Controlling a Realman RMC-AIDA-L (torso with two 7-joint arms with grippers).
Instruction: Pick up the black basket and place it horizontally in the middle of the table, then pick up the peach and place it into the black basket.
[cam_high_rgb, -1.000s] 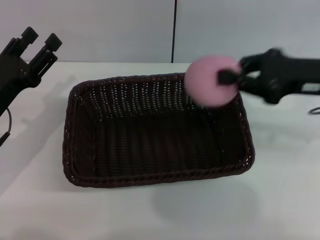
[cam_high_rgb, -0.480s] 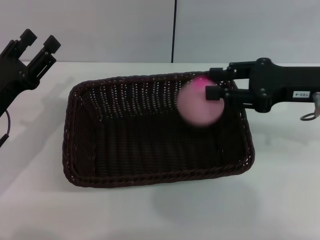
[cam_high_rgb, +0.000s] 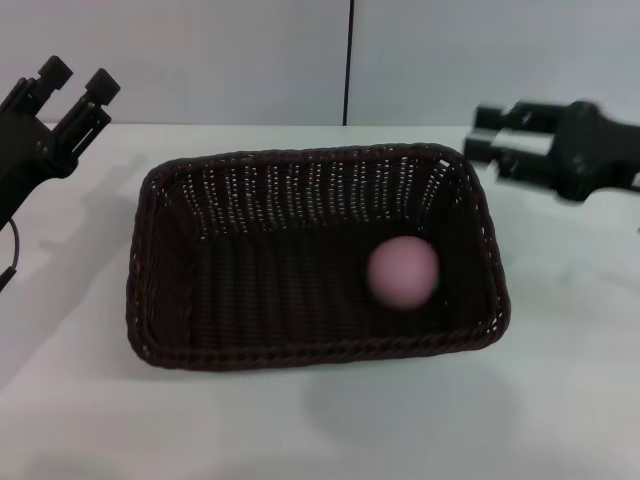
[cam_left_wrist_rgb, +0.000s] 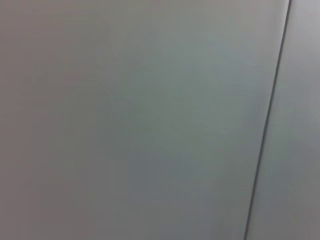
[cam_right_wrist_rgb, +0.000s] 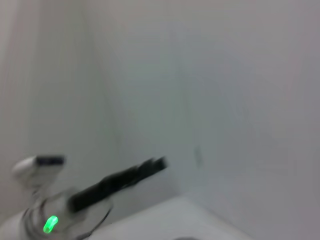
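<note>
Basket: the black basket (cam_high_rgb: 300, 270) is set on the white bench (cam_high_rgb: 560, 400) at frame centre, its long axis running left to right across the frame, open side up.

Peach: the peach (cam_high_rgb: 403, 272) is seen inside the basket, right of its centre, near the right wall; whether it rests on the woven floor or is just above it cannot be told, as its outline is smeared.

Right claw: the right claw (cam_high_rgb: 487, 146) is held at upper right of the frame, just beyond the basket's upper right corner and clear of the rim. Its fingers are spread and nothing is pinched between them.

Key relation: the peach lies down and to the left of the right claw, well apart from it, with the basket wall between them. The right arm is judged the nearer of the two.

Left claw: the left claw (cam_high_rgb: 75, 80) is parked at upper left, raised off the bench, fingers spread, empty.

Wrist views: only blank wall is shown in the left; no task thing is shown in the right.

Task status: the peach's placement is judged done.
</note>
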